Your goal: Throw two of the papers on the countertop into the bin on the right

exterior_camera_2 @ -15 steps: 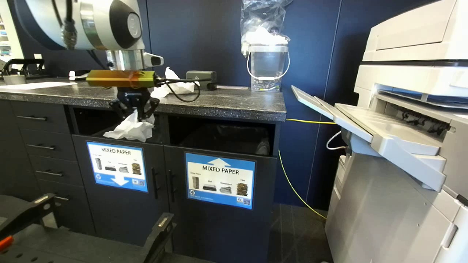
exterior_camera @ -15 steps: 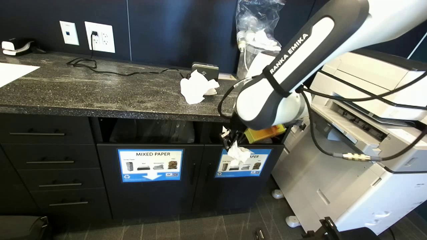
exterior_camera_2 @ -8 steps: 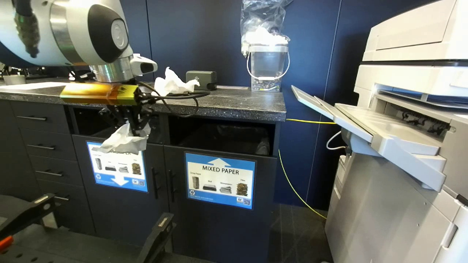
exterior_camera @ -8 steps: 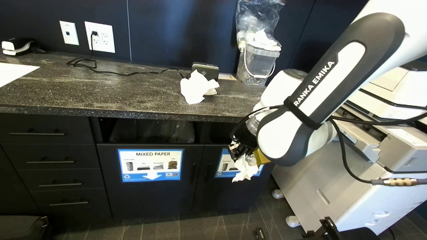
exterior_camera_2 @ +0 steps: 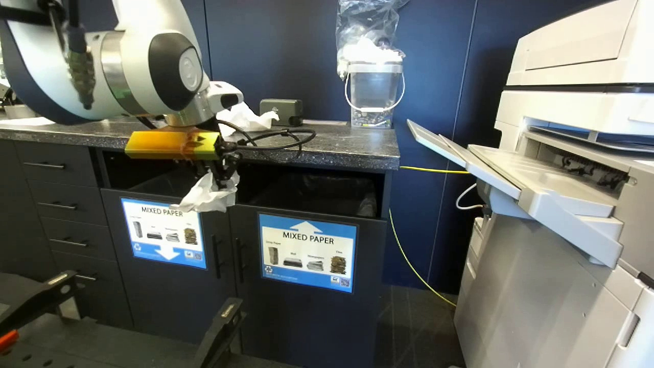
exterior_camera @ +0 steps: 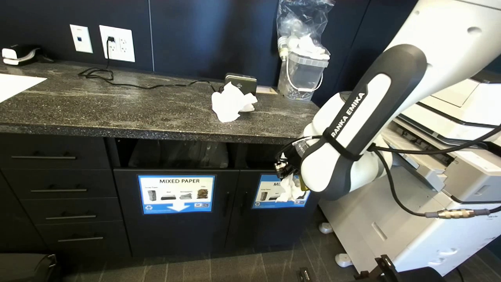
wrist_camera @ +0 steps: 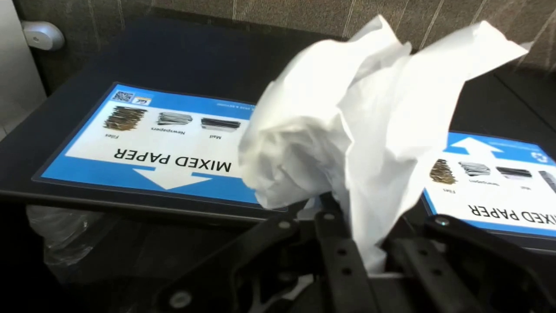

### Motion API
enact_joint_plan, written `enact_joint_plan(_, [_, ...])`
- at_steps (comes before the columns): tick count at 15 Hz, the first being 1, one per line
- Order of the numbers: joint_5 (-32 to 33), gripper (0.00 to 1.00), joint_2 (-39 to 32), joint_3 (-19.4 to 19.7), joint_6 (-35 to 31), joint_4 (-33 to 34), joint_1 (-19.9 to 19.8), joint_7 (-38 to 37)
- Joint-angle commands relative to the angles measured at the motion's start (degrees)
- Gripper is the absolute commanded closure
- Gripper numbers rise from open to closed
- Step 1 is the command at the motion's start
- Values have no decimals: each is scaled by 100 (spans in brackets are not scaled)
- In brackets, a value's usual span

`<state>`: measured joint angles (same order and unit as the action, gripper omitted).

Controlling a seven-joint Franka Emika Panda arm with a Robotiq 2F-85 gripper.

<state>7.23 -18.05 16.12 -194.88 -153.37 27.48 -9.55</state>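
Observation:
My gripper is shut on a crumpled white paper wad, which hangs from the fingertips. The held wad also shows in an exterior view and fills the middle of the wrist view. It hangs in front of the cabinet, below the edge of the dark speckled countertop, near the divider between two compartments. The bin on the right has a dark open slot above a blue-and-white sign with an up arrow. Another white wad lies on the countertop, partly hidden by the arm in an exterior view.
The left compartment has a similar sign with a down arrow. A dark box stands behind the countertop wad. A clear bucket with a plastic bag stands at the countertop's right end. A large printer stands to the right.
My gripper with the held wad first came down and outward from the cabinet, then moved right and slightly up, toward the right compartment. The countertop wad has not moved.

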Motion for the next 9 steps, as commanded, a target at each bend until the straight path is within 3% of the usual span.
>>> enact_joint_plan(1, [-273,92,-627,88,-679,352,208,-45])
enact_joint_plan(2, [-885,92,-738,-374,-849,404,-137,486])
enact_joint_plan(9, [-1417,92,-2057,-1112,-1827,1301,-898,813])
